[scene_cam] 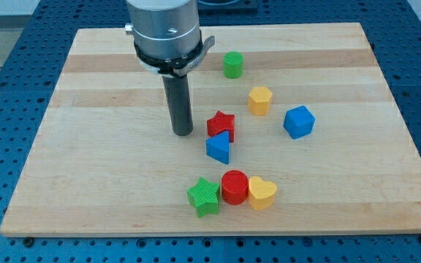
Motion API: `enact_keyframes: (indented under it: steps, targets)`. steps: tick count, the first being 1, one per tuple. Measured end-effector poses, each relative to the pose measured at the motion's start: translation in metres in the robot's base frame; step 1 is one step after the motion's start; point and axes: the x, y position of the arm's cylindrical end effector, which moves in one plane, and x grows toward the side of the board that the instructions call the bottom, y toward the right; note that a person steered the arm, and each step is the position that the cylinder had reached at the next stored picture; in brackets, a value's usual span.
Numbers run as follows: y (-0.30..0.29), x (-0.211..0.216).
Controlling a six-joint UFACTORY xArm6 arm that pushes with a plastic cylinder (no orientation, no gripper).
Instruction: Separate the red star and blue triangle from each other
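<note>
The red star [221, 124] sits near the middle of the wooden board [86, 146]. The blue triangle [218, 148] lies right below it, and the two touch. My tip [183, 132] stands on the board just to the left of the red star, with a small gap between them. The rod rises straight up to the arm's grey flange at the view's top.
A green cylinder [233, 65] stands at the upper middle. A yellow hexagon [260, 100] and a blue cube [299, 122] lie to the right of the star. A green star [204, 196], a red cylinder [234, 187] and a yellow heart [262, 193] sit in a row near the bottom.
</note>
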Motion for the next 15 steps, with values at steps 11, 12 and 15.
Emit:
enact_keyframes:
  steps: [11, 12, 15]
  targets:
    - [0.073, 0.007]
    - [0.089, 0.024]
    - [0.062, 0.009]
